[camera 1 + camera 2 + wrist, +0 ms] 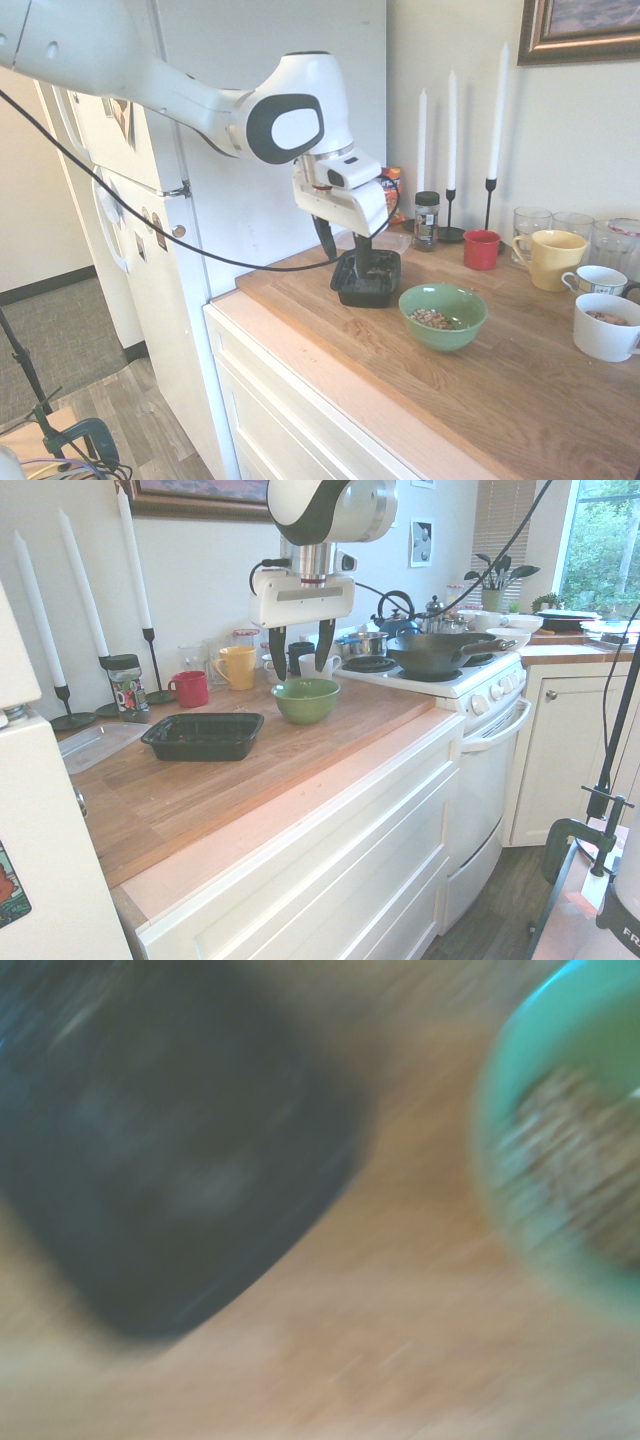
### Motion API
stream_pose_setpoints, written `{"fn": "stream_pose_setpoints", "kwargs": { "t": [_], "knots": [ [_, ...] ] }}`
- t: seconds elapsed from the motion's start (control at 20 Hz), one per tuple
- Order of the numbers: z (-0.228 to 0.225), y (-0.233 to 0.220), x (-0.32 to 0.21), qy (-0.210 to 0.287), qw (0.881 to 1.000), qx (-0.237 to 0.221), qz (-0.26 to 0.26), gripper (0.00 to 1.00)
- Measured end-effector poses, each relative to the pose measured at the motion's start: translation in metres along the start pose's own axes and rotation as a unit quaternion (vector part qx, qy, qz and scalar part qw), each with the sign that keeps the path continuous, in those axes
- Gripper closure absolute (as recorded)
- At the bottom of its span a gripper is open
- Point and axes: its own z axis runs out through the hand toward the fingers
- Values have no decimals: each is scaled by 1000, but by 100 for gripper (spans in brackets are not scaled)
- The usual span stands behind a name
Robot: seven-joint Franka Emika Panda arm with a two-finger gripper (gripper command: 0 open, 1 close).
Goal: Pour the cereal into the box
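Note:
The cereal point(432, 318) is a small tan heap inside the green bowl point(443, 315) on the wooden counter. The box point(367, 278), a low black tray, stands just left of the bowl. My gripper point(340, 245) hangs open and empty above the counter's front part, between the box and the bowl. From the other side, the gripper point(300, 652) hovers above and slightly in front of the green bowl point(306, 700), with the box point(203, 735) to its left. The wrist view is blurred, showing the box point(170, 1160) and the bowl point(500, 1100) with cereal point(590, 1170).
A clear lid point(95, 745) lies behind the box. A spice jar point(427, 219), red cup point(481, 249), yellow mug point(550, 258), white cups point(605, 325), glasses and tall candles line the back wall. A stove with a pan point(440, 655) adjoins the counter.

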Motion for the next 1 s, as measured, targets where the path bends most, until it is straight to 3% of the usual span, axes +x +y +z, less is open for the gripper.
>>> {"fn": "stream_pose_setpoints", "kwargs": {
  "t": [0.35, 1.0],
  "knots": [
    [29, 20, 113, 37, 997, -27, 54, 0],
    [121, 63, 210, -63, 988, 22, 139, 0]
  ]
}}
